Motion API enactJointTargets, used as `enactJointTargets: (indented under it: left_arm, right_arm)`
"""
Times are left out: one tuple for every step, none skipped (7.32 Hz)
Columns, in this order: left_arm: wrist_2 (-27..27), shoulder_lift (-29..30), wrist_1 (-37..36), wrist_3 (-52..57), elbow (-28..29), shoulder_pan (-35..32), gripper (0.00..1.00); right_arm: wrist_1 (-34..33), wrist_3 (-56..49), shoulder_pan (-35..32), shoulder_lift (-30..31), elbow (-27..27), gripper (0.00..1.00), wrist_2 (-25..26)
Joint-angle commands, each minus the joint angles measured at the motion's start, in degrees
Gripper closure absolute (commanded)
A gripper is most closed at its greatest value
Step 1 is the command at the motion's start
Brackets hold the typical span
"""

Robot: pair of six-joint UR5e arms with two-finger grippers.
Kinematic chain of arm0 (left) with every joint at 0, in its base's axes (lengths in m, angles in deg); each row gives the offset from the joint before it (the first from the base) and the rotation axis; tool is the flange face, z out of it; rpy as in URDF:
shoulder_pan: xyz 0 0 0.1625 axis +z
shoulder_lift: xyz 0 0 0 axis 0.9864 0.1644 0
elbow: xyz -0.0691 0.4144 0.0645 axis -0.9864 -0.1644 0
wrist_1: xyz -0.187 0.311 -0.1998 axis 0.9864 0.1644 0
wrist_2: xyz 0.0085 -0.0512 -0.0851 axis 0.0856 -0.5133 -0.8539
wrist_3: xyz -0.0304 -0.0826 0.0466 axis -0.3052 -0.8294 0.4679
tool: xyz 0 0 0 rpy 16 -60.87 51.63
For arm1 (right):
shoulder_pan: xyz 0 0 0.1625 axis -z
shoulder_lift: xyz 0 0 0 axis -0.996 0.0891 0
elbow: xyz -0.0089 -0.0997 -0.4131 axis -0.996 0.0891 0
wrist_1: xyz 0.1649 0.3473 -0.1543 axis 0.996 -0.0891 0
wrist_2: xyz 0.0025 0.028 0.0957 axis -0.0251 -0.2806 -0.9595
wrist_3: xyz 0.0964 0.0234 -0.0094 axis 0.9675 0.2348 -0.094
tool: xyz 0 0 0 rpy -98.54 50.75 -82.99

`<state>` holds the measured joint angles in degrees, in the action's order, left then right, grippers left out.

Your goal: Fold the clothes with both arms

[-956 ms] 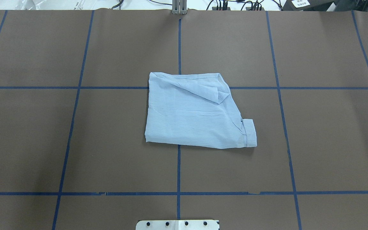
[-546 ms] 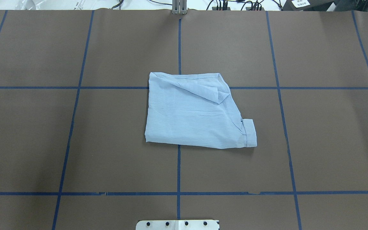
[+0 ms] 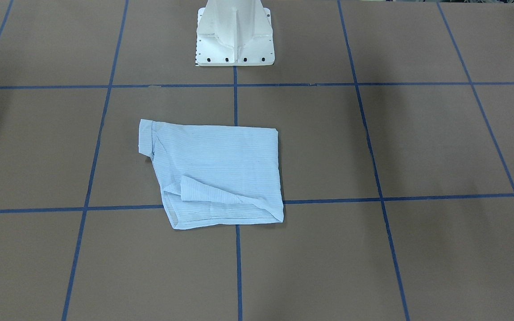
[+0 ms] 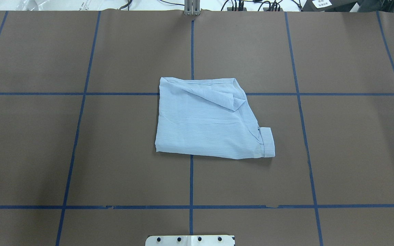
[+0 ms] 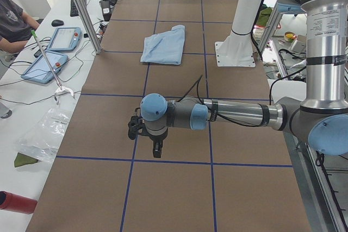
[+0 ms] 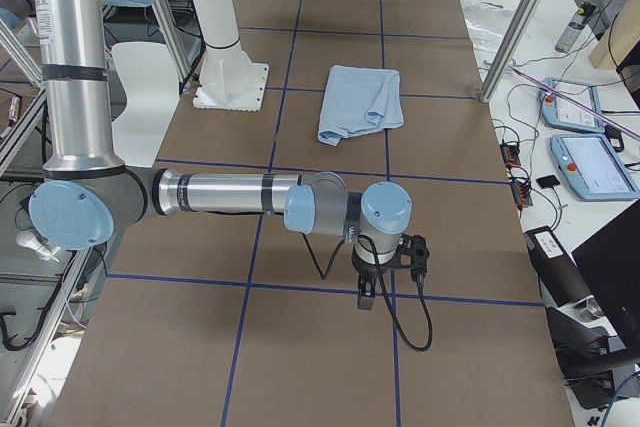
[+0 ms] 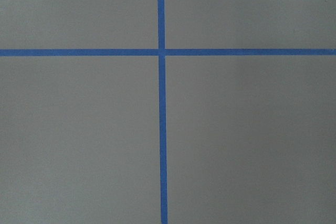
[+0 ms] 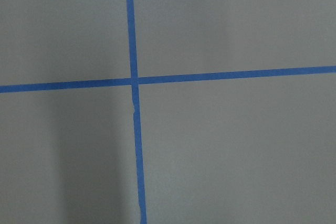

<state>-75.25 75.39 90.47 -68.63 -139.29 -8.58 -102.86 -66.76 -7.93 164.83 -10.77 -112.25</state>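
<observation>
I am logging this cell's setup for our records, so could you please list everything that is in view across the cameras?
shirt: one, pale blue, folded, at the table's centre.
table: one, brown cover, marked with a blue tape grid.
pedestal base: one, white, middle of the table's robot-side edge.
bench: one, white, along the table's far side.
tablets: two, light blue, on the bench.
red cylinder: one, on the bench.
operator: one, grey top, at the bench, partly in view.
left arm: one, silver-grey, over the table's left end.
left end effector: one, black, pointing down; open or shut unclear.
right arm: one, silver-grey, over the table's right end.
right end effector: one, black, pointing down; open or shut unclear.
</observation>
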Motion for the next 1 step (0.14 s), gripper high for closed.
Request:
enactJointTargets:
  left_arm:
    - [0.0,0.08,0.0,0.0,0.0,0.0,0.0]
  right_arm:
    - [0.0,0.14,0.0,0.15,-0.01,0.0,-0.01]
